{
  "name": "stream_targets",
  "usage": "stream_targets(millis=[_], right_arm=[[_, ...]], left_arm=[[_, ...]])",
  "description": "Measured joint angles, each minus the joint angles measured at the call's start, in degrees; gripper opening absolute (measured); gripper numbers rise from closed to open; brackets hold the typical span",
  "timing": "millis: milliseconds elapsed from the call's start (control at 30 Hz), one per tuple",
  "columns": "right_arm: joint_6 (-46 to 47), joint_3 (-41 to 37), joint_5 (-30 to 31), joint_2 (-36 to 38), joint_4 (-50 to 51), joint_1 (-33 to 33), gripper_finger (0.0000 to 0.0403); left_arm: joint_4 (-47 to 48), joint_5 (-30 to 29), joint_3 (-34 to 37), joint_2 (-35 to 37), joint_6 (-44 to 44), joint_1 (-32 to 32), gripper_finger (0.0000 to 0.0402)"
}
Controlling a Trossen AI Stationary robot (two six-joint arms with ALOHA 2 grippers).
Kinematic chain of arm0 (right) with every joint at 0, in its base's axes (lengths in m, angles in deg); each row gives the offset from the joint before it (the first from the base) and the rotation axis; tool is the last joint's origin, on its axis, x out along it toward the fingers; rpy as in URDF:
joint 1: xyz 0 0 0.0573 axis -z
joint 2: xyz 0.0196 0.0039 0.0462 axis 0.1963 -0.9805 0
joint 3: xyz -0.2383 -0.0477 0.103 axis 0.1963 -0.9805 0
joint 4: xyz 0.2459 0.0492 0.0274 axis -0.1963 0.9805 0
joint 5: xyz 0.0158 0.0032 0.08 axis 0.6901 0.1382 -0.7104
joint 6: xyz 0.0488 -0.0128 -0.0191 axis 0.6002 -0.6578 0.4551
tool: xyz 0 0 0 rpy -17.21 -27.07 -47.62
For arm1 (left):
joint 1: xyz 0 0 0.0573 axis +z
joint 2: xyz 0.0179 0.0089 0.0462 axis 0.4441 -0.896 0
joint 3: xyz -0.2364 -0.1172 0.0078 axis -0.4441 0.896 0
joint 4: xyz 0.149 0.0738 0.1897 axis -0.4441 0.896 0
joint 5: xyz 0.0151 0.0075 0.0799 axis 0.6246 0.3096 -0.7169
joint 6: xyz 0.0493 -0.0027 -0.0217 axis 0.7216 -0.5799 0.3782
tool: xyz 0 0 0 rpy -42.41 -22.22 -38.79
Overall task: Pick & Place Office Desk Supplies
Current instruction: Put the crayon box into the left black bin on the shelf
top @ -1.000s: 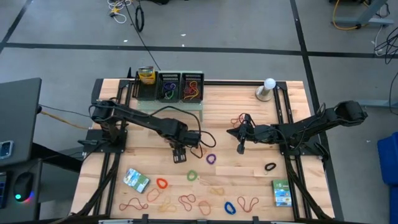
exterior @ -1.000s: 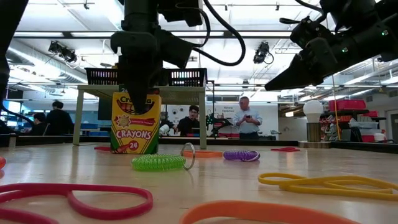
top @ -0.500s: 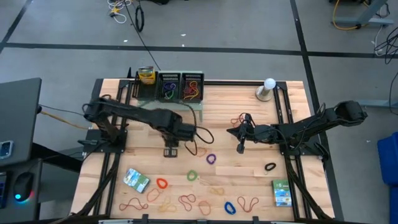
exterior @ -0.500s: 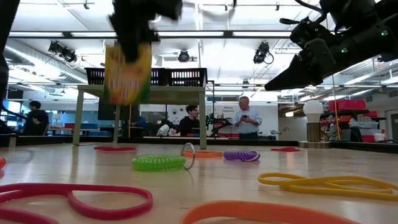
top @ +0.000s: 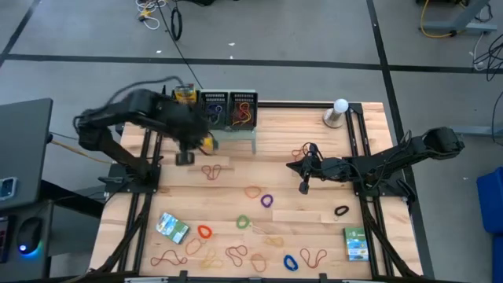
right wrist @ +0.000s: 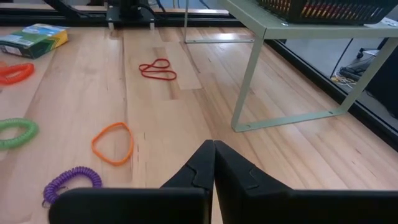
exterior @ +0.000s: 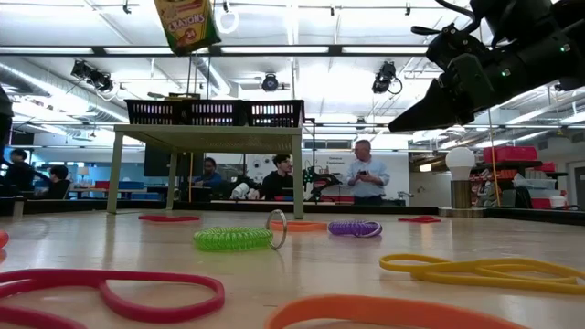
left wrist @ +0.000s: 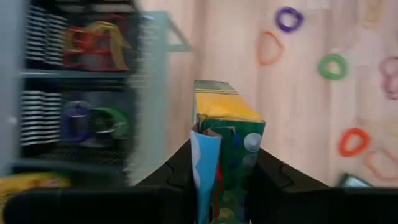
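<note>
— Where is the left gripper [left wrist: 224, 180]?

— Raised above the tabletop [top: 314, 157], near the pale-green shelf [top: 236, 132] at the far edge, its arm bent back toward the left side. The fingers [left wrist: 273, 177] are clamped on a crayon box [left wrist: 225, 134]; in the low view the box [exterior: 186, 23] hangs high, near the picture's top edge, tilted.

— And the right gripper [top: 305, 187]?

— It hovers over the middle right of the tabletop, arm stretched in from the right side, fingers [right wrist: 198, 168] pressed together with nothing between them.

— Where are the supplies?

— Rubber bands lie scattered over the near half: a red one [top: 211, 170] just beside the shelf, an orange loop [top: 252, 191], a purple coil [top: 267, 200], a green coil [top: 243, 222], a black one [top: 341, 211] toward the right. One flat green packet [top: 171, 227] lies at the near left, another [top: 356, 243] at the near right.

— Anything on the shelf?

— Black mesh trays [top: 229, 108] with coloured bands inside, and a yellow item [top: 185, 95] beside them that is too small to identify. A light bulb [top: 339, 110] stands at the far right.
</note>
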Motion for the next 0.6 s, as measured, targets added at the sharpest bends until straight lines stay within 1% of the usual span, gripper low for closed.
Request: stream_targets(millis=[200,600], right_arm=[[0.06,0.00,-0.35,-0.02,-0.58,-0.01,0.0016],[0.06,0.00,-0.35,-0.02,-0.85,0.00,0.0016]], left_arm=[[-0.26,-0.95,0.61,4.51,5.16,8.48,0.0098],[-0.26,-0.50,0.65,5.06,24.54,29.21,0.0098]])
